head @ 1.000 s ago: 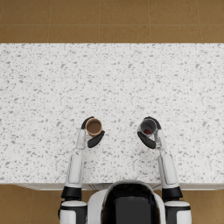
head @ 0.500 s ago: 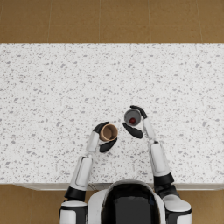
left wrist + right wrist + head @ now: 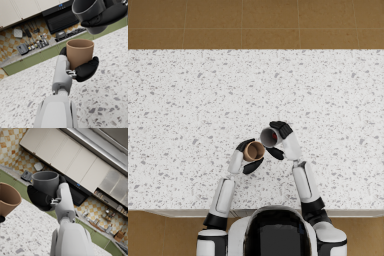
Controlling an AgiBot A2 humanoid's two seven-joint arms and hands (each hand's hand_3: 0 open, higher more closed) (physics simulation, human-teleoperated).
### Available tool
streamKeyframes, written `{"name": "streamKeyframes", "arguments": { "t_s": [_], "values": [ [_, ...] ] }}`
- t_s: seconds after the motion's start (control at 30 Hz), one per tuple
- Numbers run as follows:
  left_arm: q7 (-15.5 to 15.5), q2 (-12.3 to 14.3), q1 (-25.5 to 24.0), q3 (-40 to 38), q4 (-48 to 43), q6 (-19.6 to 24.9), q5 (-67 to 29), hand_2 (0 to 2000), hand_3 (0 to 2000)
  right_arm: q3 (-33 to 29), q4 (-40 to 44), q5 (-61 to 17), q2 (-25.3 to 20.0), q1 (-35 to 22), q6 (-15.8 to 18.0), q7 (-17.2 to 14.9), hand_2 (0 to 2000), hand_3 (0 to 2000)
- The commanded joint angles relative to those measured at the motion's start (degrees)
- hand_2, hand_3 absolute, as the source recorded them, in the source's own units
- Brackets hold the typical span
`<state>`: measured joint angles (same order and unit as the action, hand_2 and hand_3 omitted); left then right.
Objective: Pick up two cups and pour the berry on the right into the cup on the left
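Above a speckled white surface (image 3: 193, 110), we see two cups held close together in the robot's hands. The left hand (image 3: 248, 156) grips the brown cup (image 3: 254, 150), its dark fingers (image 3: 86, 71) wrapped round the cup's lower wall; in the left wrist view that cup (image 3: 80, 53) stands upright with its mouth open. The right hand (image 3: 280, 139) holds the grey cup (image 3: 269, 136), fingers (image 3: 39, 199) curled round its side and pressing it against the palm.

From the head view, we find the grey cup just beyond and to the right of the brown one, their rims near or touching; we cannot tell which. The grey cup is tipped toward the brown cup, and a dark red berry (image 3: 273, 135) shows inside its mouth. The left wrist view puts the grey cup (image 3: 88, 13) above the brown cup's rim, leaning, with the right hand (image 3: 105, 16) clasped round it. In the right wrist view the grey cup (image 3: 45, 183) sits in the right hand (image 3: 43, 199) and the brown cup (image 3: 8, 199) appears at the frame's edge beside it.

Behind the surface, the wrist views show us green lower cabinets (image 3: 37, 60), a tiled wall, pale upper cabinets (image 3: 65, 158) and a dark stove (image 3: 61, 18). A brown tiled floor (image 3: 253, 22) lies beyond the surface's far edge.
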<state>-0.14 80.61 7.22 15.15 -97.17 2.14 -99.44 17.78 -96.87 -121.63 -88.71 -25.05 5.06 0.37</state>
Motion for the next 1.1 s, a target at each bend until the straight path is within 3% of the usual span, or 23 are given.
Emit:
{"name": "streamKeyframes", "arguments": {
  "t_s": [0.03,0.57,1.1],
  "values": [
    [0.00,0.57,1.00,-0.17,-0.08,0.01,0.00,2000,1280,0.95,-1.56,-1.83,-0.42,-0.69,0.01,0.00,2000,1280],
    [0.00,1.72,1.09,-0.25,-0.26,0.20,0.00,2000,1280,2.56,-6.34,-31.29,-0.59,0.56,0.75,0.21,2000,1280],
    [0.01,3.56,3.28,-1.50,6.33,0.28,0.01,2000,1280,7.33,-10.48,-60.74,-0.52,0.06,1.07,0.18,2000,1280]
  ]
}}
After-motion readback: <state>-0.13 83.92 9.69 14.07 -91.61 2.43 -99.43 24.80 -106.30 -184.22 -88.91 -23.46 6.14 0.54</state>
